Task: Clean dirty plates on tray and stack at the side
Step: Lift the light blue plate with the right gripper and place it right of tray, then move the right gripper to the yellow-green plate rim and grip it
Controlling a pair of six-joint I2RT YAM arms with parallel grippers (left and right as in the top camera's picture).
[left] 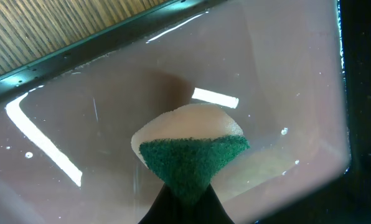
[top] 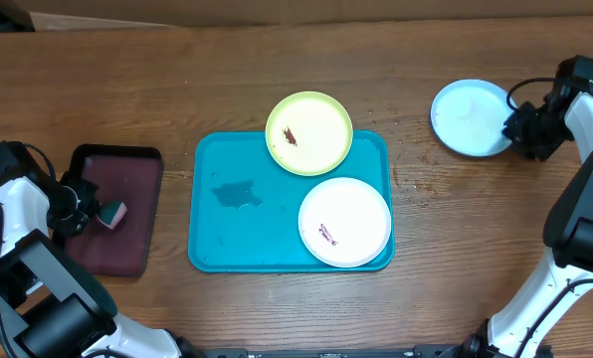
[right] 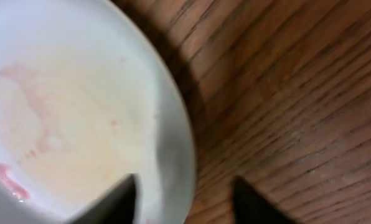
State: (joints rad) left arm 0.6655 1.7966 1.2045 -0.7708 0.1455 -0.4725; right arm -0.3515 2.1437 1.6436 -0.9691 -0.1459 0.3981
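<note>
Pinched in left gripper [left: 184,200]: green-and-cream sponge [left: 192,144], over maroon black-rimmed tray [top: 127,239]. On cyan rectangular plastic tray [top: 227,239], uncleaned: white round plate [top: 344,221], then yellow-green plate [top: 309,132]. Farthest, off-tray: pale-blue plate [top: 469,117], faintly pink, right gripper [right: 185,190] parted astride rim.

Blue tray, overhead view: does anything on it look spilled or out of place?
Yes. A wet patch sits on the tray floor left of centre, like spilled liquid. The yellow-green plate straddles the far rim, partly on the table. It and the white plate carry dark-red smears.
</note>
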